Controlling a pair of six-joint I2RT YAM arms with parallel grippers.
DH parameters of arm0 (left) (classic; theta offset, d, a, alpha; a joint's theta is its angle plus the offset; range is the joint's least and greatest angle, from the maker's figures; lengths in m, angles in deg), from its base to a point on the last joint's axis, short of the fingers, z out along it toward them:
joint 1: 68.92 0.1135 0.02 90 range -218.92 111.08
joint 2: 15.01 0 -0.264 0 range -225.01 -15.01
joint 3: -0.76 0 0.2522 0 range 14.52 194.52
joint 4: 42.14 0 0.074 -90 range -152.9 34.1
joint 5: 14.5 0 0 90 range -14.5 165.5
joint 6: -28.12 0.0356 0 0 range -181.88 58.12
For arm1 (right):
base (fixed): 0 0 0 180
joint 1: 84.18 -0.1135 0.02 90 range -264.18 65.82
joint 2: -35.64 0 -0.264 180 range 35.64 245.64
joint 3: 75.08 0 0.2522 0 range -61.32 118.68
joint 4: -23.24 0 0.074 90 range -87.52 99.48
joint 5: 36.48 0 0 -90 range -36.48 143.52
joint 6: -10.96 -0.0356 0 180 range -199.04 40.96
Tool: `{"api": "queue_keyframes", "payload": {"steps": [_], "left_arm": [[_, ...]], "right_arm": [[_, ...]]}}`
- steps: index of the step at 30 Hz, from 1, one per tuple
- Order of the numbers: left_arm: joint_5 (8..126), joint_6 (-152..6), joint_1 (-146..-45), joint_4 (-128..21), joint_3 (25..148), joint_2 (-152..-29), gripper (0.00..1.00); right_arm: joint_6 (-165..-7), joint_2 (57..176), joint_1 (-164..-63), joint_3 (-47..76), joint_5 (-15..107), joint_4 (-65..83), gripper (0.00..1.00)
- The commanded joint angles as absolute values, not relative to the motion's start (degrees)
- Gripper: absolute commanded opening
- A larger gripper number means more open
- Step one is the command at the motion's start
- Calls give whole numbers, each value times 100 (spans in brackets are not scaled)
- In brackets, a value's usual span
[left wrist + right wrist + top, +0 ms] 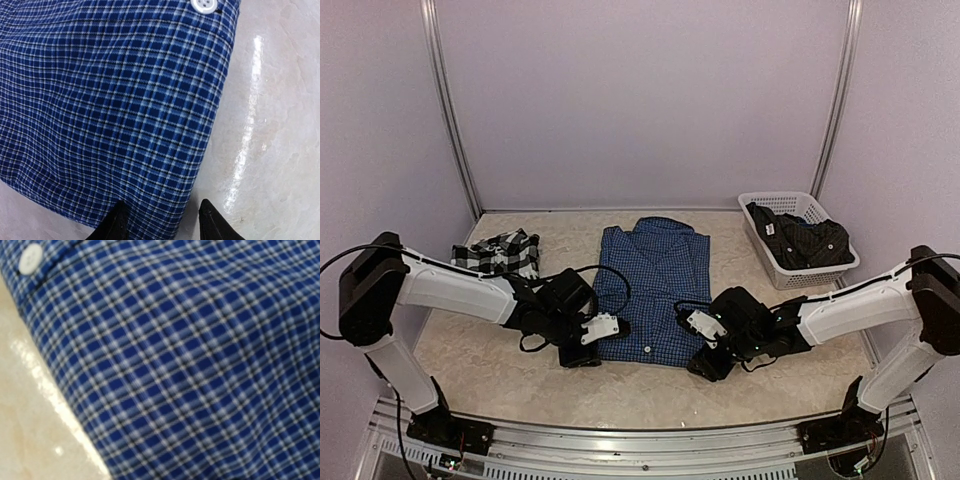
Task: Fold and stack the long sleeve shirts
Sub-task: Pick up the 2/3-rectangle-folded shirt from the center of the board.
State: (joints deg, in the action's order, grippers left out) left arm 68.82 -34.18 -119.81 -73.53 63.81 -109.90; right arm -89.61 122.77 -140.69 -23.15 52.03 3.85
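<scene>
Looking down from above, we saw the blue collared cloth shirt with fine dark check (655,275) lying flat in the middle of the pale marbled counter (470,375), collar at the far end and hem toward the arms. The black-and-white buffalo plaid shirt (500,252) sat bunched at the far left, apart from it. At the far right stood a white plastic basket (815,275) with a dark garment (805,240) inside. The left pincer (582,352) was low at the blue shirt's near left corner. Its wrist view showed the black fingers (117,225) spread, with the shirt's edge between them. The right pincer (705,365) was low at the near right corner. Its wrist view held only checked cloth and counter, so we could not tell whether it was spread or pressed together.
</scene>
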Motion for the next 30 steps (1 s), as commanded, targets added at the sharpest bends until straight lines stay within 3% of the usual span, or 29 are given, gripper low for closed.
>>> {"api": "queue_keyframes", "payload": {"steps": [1,5,8,11,14,30], "left_arm": [[7087,-3310,-12071,-7421,6404,-11239,45],[7394,-3273,-12132,-7392,6318,-11295,45],[7447,-3261,-12177,-7476,6339,-11347,38],[7527,-3230,-12276,-7680,6394,-11458,23],[7503,-3250,-12346,-7841,6428,-11495,0],[6522,-2797,-12636,-8384,6056,-10325,0]], "right_arm": [[-9005,12228,-14105,-2405,5078,459,55],[-9081,12197,-14105,-2425,4986,450,55],[-9177,12089,-14106,-2487,4865,506,55],[-9235,11743,-14109,-2590,4834,496,59],[-9310,11417,-14124,-2633,4866,416,62],[-9331,11426,-15295,-2367,6305,-351,58]]}}
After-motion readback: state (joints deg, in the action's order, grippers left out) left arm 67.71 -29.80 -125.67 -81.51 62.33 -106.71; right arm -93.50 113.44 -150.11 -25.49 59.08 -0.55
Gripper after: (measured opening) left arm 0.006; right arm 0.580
